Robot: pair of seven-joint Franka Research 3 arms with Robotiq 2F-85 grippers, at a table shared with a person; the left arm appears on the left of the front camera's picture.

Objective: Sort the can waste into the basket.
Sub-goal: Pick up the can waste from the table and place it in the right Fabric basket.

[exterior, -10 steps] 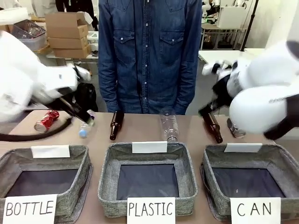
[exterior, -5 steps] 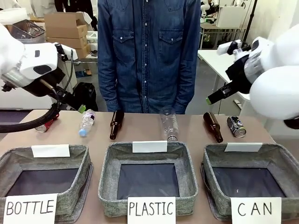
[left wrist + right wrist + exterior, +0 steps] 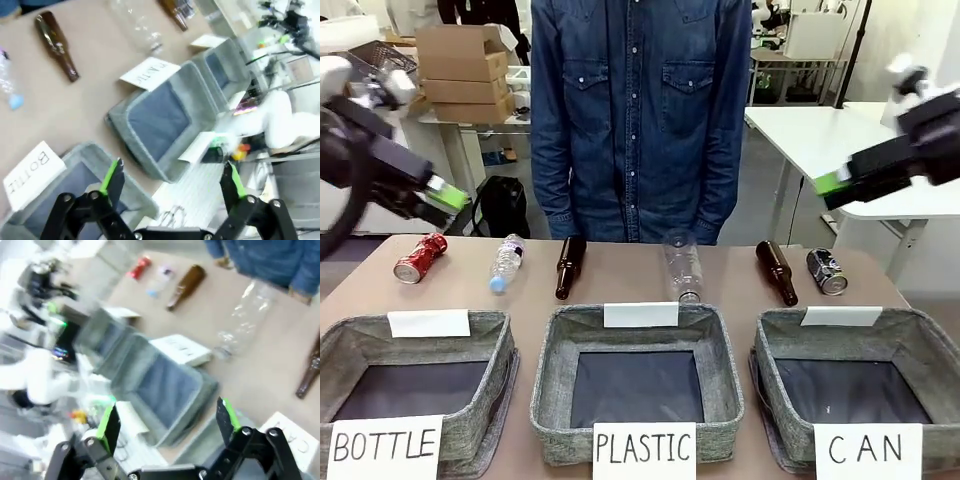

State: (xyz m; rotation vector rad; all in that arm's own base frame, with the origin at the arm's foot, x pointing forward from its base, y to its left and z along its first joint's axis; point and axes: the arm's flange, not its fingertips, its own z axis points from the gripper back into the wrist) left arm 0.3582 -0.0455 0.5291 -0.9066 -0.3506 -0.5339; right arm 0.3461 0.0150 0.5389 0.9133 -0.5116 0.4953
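- Left fingers [image 3: 111, 175]: spread wide, nothing between them, held high over the left end of the desk [image 3: 620, 285] and touching nothing.
- Right fingers [image 3: 225, 416]: spread and empty too, high over the right end.
- Red can [image 3: 420, 258]: on its side at the far left, near a small plastic bottle [image 3: 504, 263] and well apart from the basket [image 3: 910, 335] signed CAN at the near right.
- Dark can [image 3: 827, 271]: on its side at the far right, just behind that basket, with a brown bottle [image 3: 776, 271] just beside it on its left.
- Progress, as I judge it: no can lies in the basket; both hands are rising and drawing back from the desk.
- Recommendation: I take the dark can with my right fingers, as it has the shortest carry.
- I should come down from above and close across the round body, not the silver ends.
- Risk: a lying can rolls. I should centre over it before closing and keep the inner finger clear of the brown bottle.
- Release low over the dark lining, after checking the sign; the neighbouring baskets read PLASTIC and BOTTLE.
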